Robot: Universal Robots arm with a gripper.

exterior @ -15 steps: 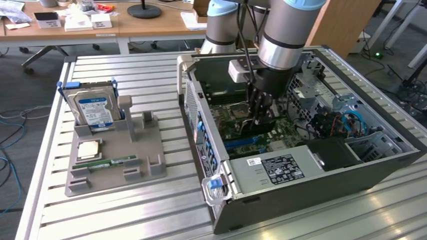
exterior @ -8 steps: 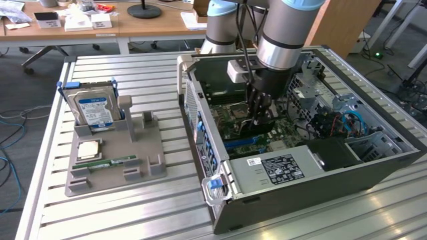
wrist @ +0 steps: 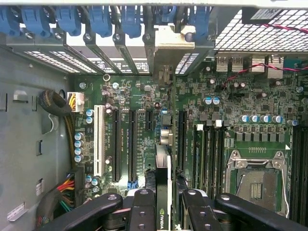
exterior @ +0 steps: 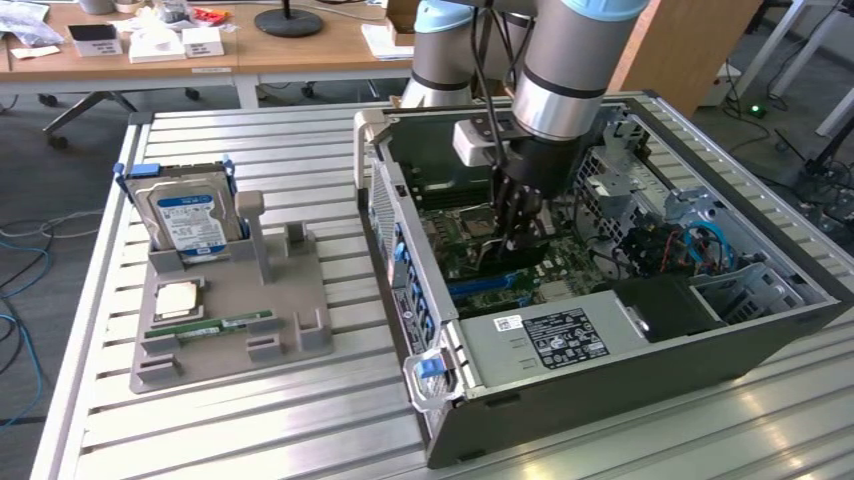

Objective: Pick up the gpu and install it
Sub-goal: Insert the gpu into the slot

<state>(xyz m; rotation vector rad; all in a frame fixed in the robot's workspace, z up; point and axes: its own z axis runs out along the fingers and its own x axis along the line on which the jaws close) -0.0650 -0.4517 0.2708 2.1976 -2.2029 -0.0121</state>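
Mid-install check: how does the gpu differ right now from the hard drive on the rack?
The gpu sits between the fingers of the gripper inside the computer case, above the motherboard; the hard drive stands in the grey rack outside the case. The gpu is a thin card seen edge-on; the hard drive is boxy with a blue-and-white label. Both stand on edge.

Fingers (exterior: 519,213) low over the motherboard (exterior: 462,263) inside the open computer case (exterior: 641,392), hard drive (exterior: 187,222) well apart.
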